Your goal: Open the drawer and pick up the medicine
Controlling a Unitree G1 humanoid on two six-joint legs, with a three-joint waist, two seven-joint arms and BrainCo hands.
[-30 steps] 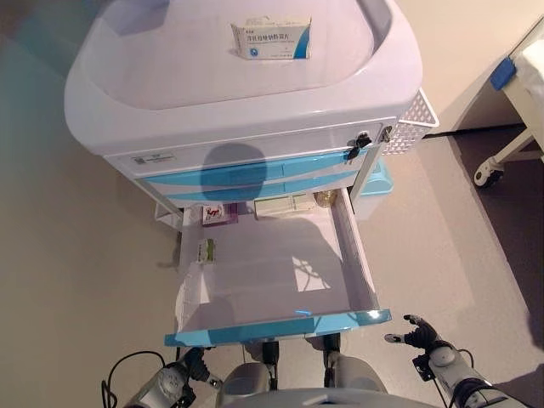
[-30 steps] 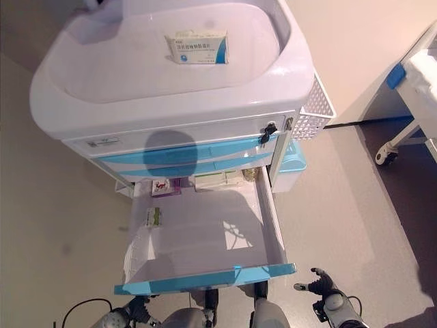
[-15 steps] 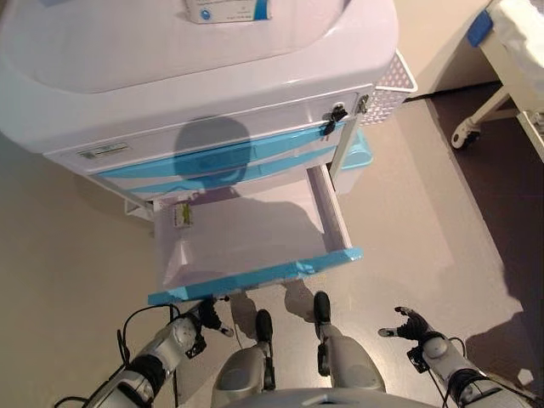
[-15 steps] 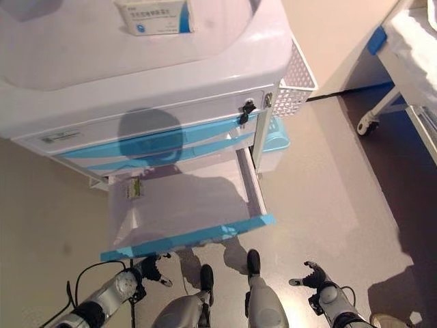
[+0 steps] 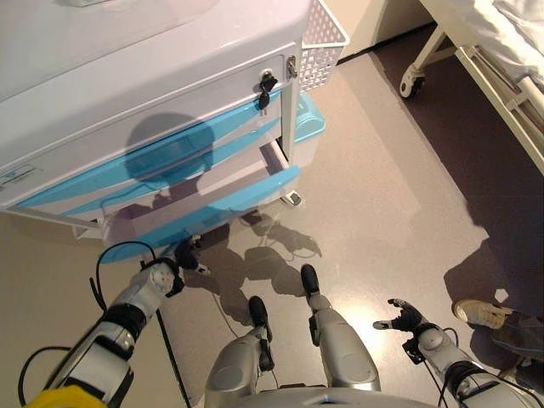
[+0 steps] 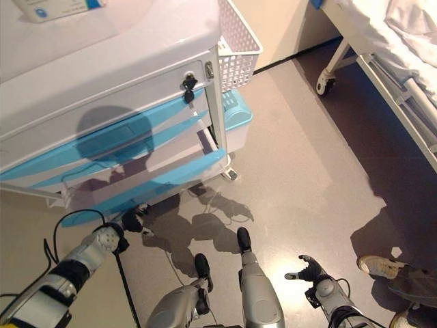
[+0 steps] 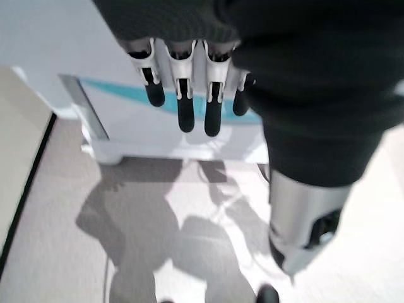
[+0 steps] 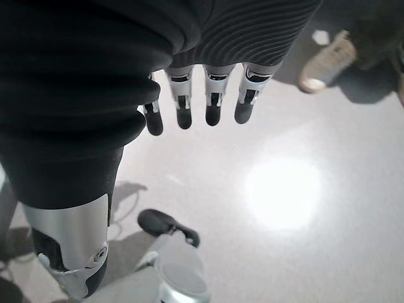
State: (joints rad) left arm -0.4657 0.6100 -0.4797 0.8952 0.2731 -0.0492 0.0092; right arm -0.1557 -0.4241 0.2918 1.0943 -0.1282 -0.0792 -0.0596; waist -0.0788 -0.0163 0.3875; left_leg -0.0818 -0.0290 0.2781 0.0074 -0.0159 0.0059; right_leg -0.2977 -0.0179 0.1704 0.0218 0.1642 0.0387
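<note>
We take the medical cart (image 5: 127,93) as our landmark and go from its left side across to the right. At the cart's lower left front our left hand (image 5: 182,255) hangs just below the blue front of the drawer (image 5: 204,223); its fingers (image 7: 183,107) hang straight and relaxed, holding nothing, and we cannot tell whether they touch the drawer's edge. The drawer stands only partly out from the cart, and from here we see only part of its inside, and any medicine in it is hidden from us; the one medicine box (image 6: 58,7) we can see lies on the cart's worktop, at the far edge of the right eye view, untouched. On the cart's right side hangs a white basket (image 5: 321,47); beyond it stands a bed (image 5: 493,59) on castors. Well to the right of the cart, low over the floor, our right hand (image 5: 404,316) is spread loosely and empty; a person's shoe (image 5: 478,313) rests on the floor farther right still. We judge the closing of the drawer well under way: the drawer is part open, no medicine is in either hand, and we must still push the drawer fully shut.
</note>
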